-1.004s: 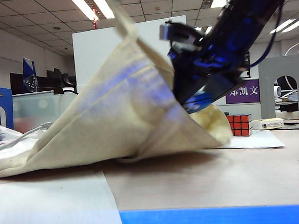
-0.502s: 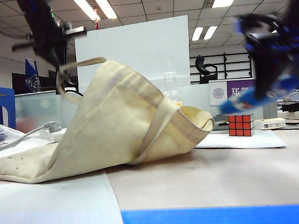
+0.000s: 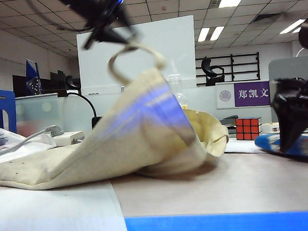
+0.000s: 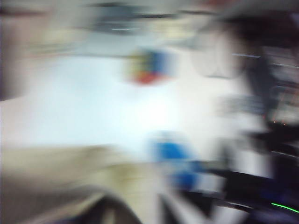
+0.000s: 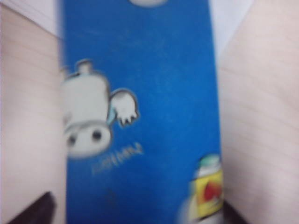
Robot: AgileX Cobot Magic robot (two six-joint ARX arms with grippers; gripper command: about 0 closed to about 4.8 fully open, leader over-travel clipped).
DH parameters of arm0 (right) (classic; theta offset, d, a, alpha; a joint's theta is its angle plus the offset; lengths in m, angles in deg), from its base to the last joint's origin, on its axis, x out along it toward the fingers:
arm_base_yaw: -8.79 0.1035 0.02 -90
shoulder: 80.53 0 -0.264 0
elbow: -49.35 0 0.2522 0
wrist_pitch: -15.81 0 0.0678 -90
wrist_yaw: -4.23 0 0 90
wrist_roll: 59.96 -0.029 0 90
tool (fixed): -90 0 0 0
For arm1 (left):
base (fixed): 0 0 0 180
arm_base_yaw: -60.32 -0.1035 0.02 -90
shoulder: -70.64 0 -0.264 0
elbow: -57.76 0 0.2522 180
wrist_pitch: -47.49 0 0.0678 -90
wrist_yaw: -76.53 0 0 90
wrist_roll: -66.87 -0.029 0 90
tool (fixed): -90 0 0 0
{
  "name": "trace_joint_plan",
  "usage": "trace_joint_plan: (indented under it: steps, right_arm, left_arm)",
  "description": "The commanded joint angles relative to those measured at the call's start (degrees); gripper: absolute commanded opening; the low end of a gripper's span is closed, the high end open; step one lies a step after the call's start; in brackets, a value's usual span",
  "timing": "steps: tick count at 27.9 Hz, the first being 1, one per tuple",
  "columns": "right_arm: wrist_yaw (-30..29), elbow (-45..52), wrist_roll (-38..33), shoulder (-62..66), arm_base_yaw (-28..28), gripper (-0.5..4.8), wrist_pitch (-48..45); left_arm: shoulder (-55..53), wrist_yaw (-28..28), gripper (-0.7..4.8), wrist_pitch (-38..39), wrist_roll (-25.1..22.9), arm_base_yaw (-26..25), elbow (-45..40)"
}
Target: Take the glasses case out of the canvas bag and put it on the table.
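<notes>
Left tool (image 3: 102,20) hangs high over the left half of the surface (image 3: 216,187), at the loop handle (image 3: 134,56) of the canvas bag (image 3: 134,137); motion blur hides its fingers, so I cannot tell whether it grips the handle or has let go. That arm comes down from above, its tool aimed down and rightward at the loop. The bag slumps on its side with its mouth facing right, its top corner raised toward the tool. Behind the mouth, toward the far edge, sit a Rubik's cube (image 3: 247,128) and a white paper sheet (image 3: 238,146).

Near the right edge, the glasses case (image 3: 294,146) lies low on or just above the surface, well apart from the bag. Right tool (image 3: 291,133) points down onto it, the arm descending from the upper right. Its wrist view shows the blue printed case (image 5: 140,116) with bare surface (image 5: 261,140) on both sides; the jaws look spread, but whether they touch the case I cannot tell.

Judging by this, the placing step is nearly finished. The next move probably calls for a clean lift of the right tool straight off the case without dragging it.
</notes>
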Motion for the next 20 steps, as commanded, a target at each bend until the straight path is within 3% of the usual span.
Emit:
trace_joint_plan:
  steps: [1,5,9,10,11,12,13,14,15,17,19,20]
  right_arm:
    - [-4.5,-2.6,-3.5,-3.0,0.3,4.79,-0.7]
    - [-7.4,-6.6,-5.3,-9.1,0.3,4.79,0.9]
    - [-9.1,-8.5,-6.4,-16.3,0.3,4.79,1.5]
    - [-10.1,-8.7,-6.4,-17.9,0.3,4.45,2.4]
    - [-10.8,-8.7,-6.4,-19.7,0.3,3.90,3.7]
    - [-11.8,-8.7,-6.4,-21.9,0.3,3.09,5.4]
    - [-12.7,-8.7,-6.4,-24.6,0.3,2.47,7.5]
    - [-13.2,-8.6,-6.5,-27.8,0.3,2.19,8.7]
    - [-13.0,-8.5,-7.7,-30.9,0.3,1.87,8.5]
    - [-13.0,-8.5,-11.3,-38.4,0.3,1.11,5.1]
    - [-11.5,-8.5,-11.8,-48.0,0.3,-0.12,2.7]
    - [-7.9,-8.5,-11.7,-52.5,0.3,-0.08,3.3]
  left_arm:
    - [0.9,12.5,4.79,-19.5,16.6,2.1,0.3]
    - [0.9,21.3,4.79,-46.6,36.2,5.0,0.3]
    - [0.9,20.4,4.79,-69.4,45.5,8.4,0.3]
    - [0.9,20.5,4.79,-73.9,47.0,9.0,0.3]
    - [0.9,20.9,4.25,-78.1,48.8,9.7,0.3]
    - [0.9,21.6,2.94,-83.1,51.3,10.4,0.3]
    - [0.9,23.1,0.92,-88.6,53.7,11.1,0.3]
    - [0.9,25.5,0.11,-94.2,55.5,11.8,0.3]
    - [0.9,25.5,-0.04,-97.2,56.3,12.0,0.3]
    - [0.9,18.5,-0.05,-97.2,55.6,11.4,0.3]
    - [0.9,12.3,-0.05,-91.4,50.8,8.7,0.3]
    - [1.0,11.0,-0.05,-87.1,47.4,7.2,0.3]
